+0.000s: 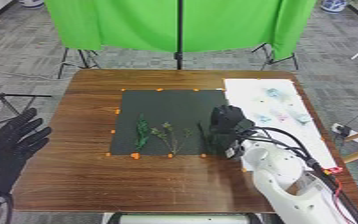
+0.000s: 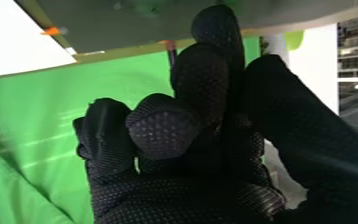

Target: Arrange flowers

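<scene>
A brown table (image 1: 78, 175) carries a plain dark grey mat (image 1: 158, 107) dotted with orange markers (image 1: 135, 156) along its edges, a deep green sprig (image 1: 143, 135), a paler green sprig (image 1: 173, 143), and a white sheet (image 1: 240, 92) with pale blue and pink flowers (image 1: 273, 93). Behind are a bright green cloth (image 1: 131, 22) and mottled grey carpet (image 1: 33, 42). The left hand (image 1: 14, 142) and right hand (image 1: 229, 120) are black, the right one's glove textured in a fine mesh.
</scene>
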`<act>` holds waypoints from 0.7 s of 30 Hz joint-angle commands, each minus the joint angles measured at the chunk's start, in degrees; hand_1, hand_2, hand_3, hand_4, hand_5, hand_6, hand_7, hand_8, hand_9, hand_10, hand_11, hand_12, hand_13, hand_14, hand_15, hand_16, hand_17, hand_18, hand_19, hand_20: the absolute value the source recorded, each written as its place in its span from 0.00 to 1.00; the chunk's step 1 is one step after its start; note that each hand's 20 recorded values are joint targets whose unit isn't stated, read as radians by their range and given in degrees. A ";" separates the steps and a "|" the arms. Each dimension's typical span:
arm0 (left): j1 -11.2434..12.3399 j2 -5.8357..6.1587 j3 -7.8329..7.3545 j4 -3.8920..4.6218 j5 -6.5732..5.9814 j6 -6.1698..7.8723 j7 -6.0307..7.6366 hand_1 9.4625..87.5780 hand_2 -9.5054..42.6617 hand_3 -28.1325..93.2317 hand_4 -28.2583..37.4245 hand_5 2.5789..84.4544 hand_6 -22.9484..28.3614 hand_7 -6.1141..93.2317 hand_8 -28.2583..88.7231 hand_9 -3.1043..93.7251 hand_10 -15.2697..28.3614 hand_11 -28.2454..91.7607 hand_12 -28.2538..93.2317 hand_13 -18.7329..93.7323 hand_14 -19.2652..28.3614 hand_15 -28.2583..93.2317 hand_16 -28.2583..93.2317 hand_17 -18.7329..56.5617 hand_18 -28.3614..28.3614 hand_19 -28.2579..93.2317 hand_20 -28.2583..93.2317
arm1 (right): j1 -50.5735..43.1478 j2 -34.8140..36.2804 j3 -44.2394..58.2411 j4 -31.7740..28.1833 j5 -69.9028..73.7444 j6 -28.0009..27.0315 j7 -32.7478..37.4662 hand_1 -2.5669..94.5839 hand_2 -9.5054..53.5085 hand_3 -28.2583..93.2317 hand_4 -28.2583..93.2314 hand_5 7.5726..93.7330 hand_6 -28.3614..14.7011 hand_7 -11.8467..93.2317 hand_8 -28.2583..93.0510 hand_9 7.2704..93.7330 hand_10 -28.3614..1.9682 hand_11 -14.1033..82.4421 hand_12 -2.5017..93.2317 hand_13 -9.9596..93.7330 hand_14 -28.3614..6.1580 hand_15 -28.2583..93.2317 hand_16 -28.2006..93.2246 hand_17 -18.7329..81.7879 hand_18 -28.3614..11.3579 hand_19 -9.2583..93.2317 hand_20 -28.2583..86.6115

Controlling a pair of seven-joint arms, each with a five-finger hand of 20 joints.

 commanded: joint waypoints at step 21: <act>0.61 -0.82 0.01 0.32 0.19 -0.33 -0.58 0.20 0.07 0.80 0.00 0.33 0.46 0.30 0.14 0.27 0.58 0.41 0.36 0.36 0.69 0.48 0.24 0.12 0.91 0.60 0.28 | -4.30 1.00 7.68 -5.59 -1.91 -1.31 3.76 0.40 0.04 0.94 0.01 0.65 0.57 0.75 0.25 0.83 0.66 0.62 0.40 0.82 0.64 0.83 0.48 0.60 0.24 1.00 0.70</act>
